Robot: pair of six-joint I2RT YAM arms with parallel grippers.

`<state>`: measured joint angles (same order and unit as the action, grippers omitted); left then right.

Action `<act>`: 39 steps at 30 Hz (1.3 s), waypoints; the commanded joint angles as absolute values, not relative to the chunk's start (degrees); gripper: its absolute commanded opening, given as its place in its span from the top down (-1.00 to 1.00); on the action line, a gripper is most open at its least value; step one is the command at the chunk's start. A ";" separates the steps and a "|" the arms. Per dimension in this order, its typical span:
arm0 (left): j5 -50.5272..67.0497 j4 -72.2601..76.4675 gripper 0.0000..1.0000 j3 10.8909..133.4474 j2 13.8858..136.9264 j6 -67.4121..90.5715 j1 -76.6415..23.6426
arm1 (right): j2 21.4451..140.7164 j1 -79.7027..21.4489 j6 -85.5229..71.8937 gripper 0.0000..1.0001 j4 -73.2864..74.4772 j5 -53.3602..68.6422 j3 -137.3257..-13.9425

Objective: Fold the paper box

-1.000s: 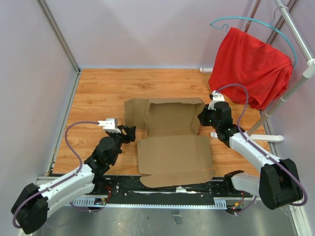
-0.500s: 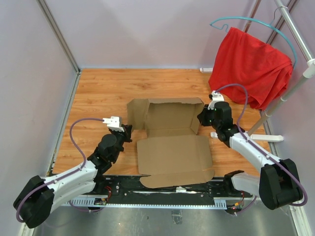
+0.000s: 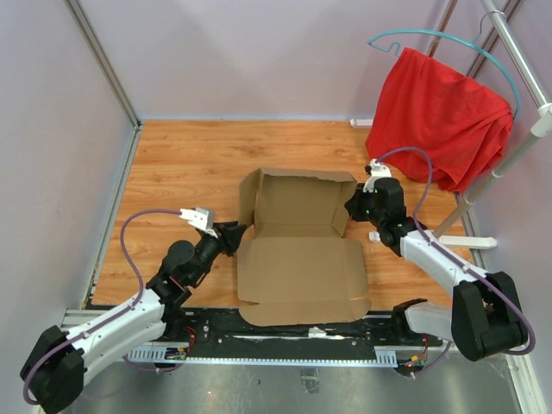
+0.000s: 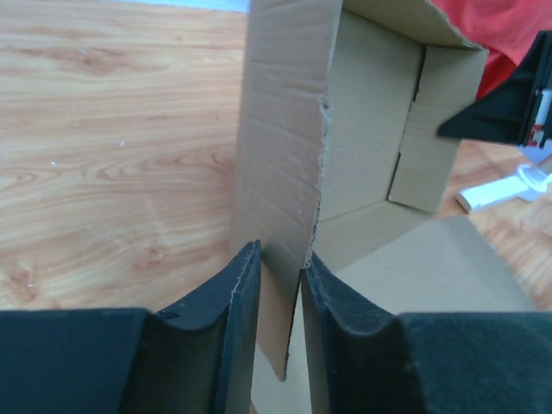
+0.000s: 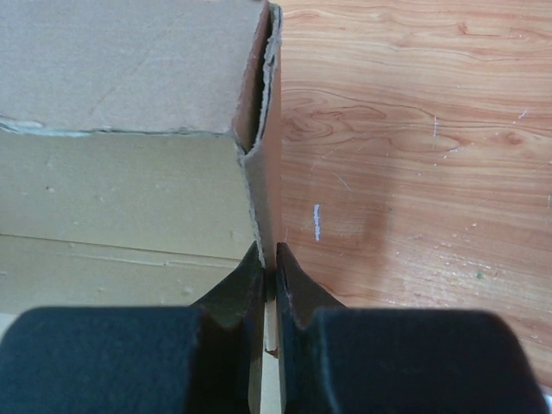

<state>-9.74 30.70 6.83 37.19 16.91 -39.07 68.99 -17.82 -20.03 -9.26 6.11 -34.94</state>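
The paper box (image 3: 302, 259) lies in the middle of the wooden desk (image 3: 181, 164), its long axis running from 12 to 6 o'clock. The open tray half is at the 12 o'clock end with its walls standing and its hollow facing up. The lid panel lies flat towards 6 o'clock, its last flap reaching the black rail at the desk's near edge. At 2 o'clock a red cloth (image 3: 435, 116) hangs from a teal hanger (image 3: 405, 36) on a metal rack (image 3: 517, 52), well apart from the cardboard. The rack's white foot (image 3: 470, 241) lies on the desk at 3 o'clock, just beside the right arm. The right pincer (image 5: 269, 285) is clamped on the tray's upright 3 o'clock wall. The left pincer (image 4: 280, 345) straddles the upright 9 o'clock flap with a finger close on each side; I cannot tell whether it truly pinches the flap.
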 commanded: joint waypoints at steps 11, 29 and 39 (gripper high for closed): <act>-5.19 41.60 -0.08 4.39 41.55 15.11 -38.76 | 69.09 -19.37 -19.22 0.98 -11.32 8.57 -34.73; -7.40 43.13 -0.63 -3.42 24.29 17.69 -38.82 | 69.41 -20.39 -17.87 0.98 -11.02 7.87 -34.73; -32.11 19.11 -0.49 -1.64 1.22 19.38 -38.77 | 67.68 -20.39 -17.50 0.99 -9.89 6.32 -34.19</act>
